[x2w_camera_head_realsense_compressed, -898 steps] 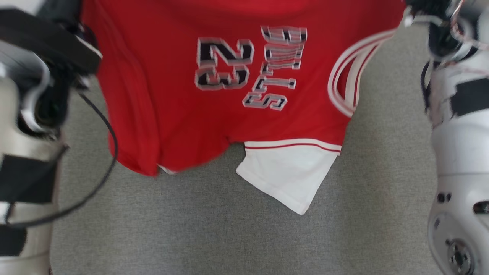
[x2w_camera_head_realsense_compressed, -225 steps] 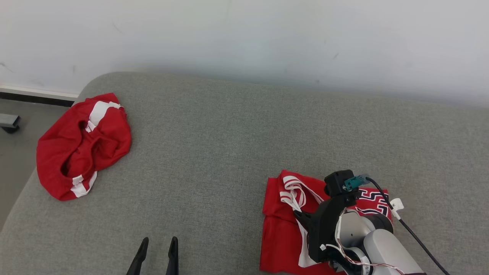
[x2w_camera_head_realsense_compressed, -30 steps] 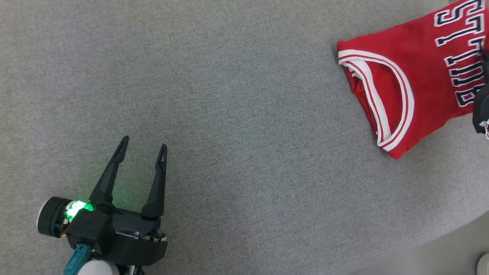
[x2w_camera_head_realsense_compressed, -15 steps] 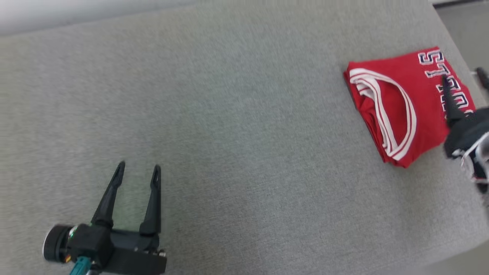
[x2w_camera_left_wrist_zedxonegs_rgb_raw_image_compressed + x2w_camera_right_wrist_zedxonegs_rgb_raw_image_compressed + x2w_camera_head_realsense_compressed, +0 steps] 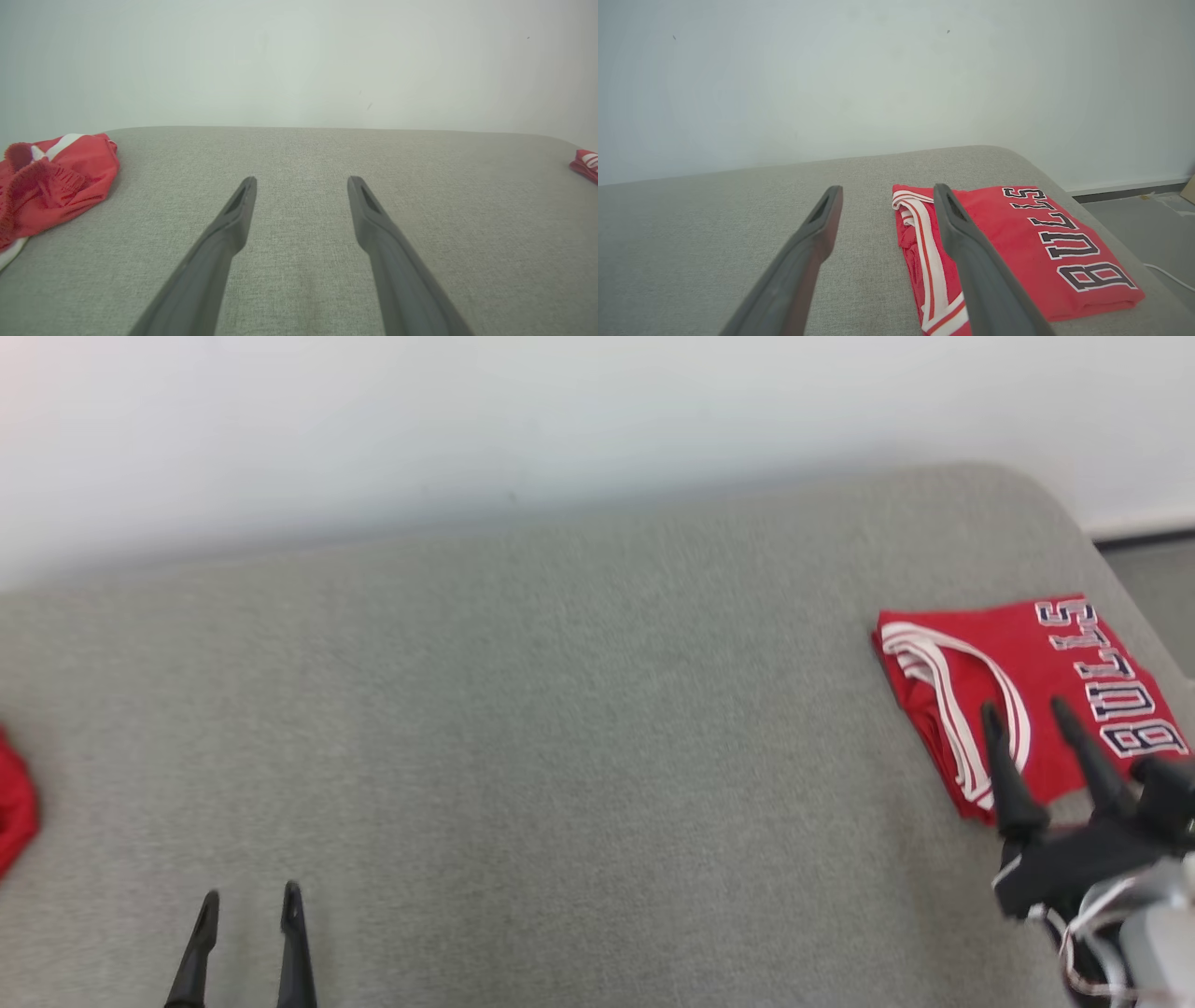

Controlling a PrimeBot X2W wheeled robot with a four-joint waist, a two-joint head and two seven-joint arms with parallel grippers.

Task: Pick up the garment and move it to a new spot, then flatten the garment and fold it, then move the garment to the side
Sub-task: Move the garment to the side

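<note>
The garment [image 5: 1027,644] is a red jersey with white trim and "BULLS" lettering, folded into a flat rectangle at the right end of the grey padded surface [image 5: 560,709]. My right gripper [image 5: 1024,709] is open just at its near edge, fingers pointing over it, with nothing between them. In the right wrist view the garment [image 5: 1017,247] lies beyond and to the right of the open right gripper [image 5: 888,190]. My left gripper [image 5: 251,893] is open over bare surface at the lower left. The left wrist view shows the left gripper [image 5: 302,179] open and empty.
A second crumpled red cloth [image 5: 51,177] lies at the surface's far left end [image 5: 14,803]. A white wall rises right behind the surface. The surface's rounded right corner drops to the floor [image 5: 1153,579] just past the garment.
The head camera has tilted up, bringing the wall into view. My right gripper's fingers now stand apart at the near edge of the garment, which lies flat. The left gripper stays open.
</note>
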